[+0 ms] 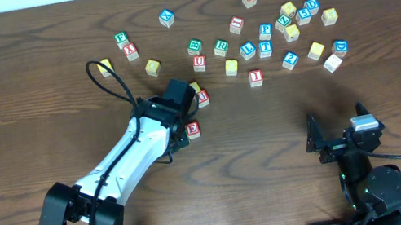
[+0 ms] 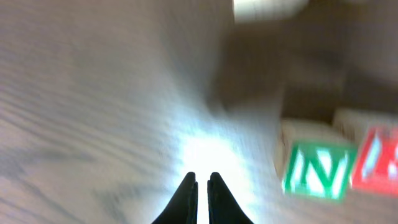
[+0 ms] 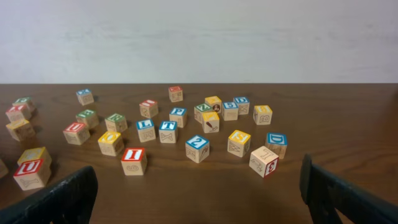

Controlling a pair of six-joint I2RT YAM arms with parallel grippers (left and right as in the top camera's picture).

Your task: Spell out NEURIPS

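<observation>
Dark wooden table [image 1: 14, 137], pale wall [image 3: 199, 37] behind its far edge. Loose letter cubes scattered over the far half:
- blue X [image 1: 166, 17], apart at far left
- blue L [image 1: 247, 50], just beside blue T [image 1: 265, 49], mid-cluster
- blue D [image 1: 339, 46], right end
- pale cube [image 1: 332, 63], red-printed side, near blue D

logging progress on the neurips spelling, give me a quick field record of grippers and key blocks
left gripper: shut, empty, low over the table, left of green N
right gripper: open, empty, facing the scatter
green N: beside a red block, blurred
red E: beside green N, by the left arm
red I, blue P: in the loose scatter
word: not lined up yet
</observation>
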